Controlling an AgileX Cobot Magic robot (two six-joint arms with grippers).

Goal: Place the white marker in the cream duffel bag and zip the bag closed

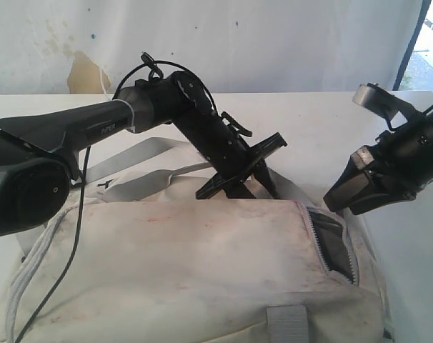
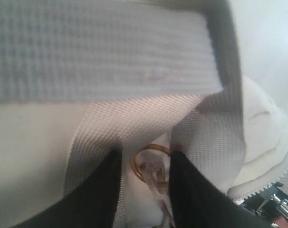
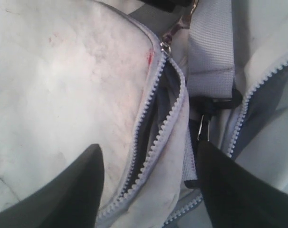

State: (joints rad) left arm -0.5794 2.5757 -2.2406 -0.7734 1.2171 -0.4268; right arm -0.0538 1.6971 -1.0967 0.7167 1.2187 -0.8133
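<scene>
White worktop (image 1: 295,114) runs back to a stained white wall (image 1: 274,43), and the cream duffel bag (image 1: 188,264) fills the near edge almost from the left side to the right.

On the left, my left gripper (image 1: 249,187) reaches down behind the bag's top edge, toward the middle of the worktop. Its wrist camera shows my left gripper (image 2: 147,154) with a small brass ring (image 2: 134,166) between its dark fingers (image 2: 103,194), under a broad grey webbing strap (image 2: 110,57). I cannot tell whether the fingers press on the ring.

On the right, my right gripper (image 1: 354,191) hangs just above the bag's right end, fingers spread wide and holding nothing. Below it a grey zipper (image 3: 168,128) lies parted, showing dark lining.
</scene>
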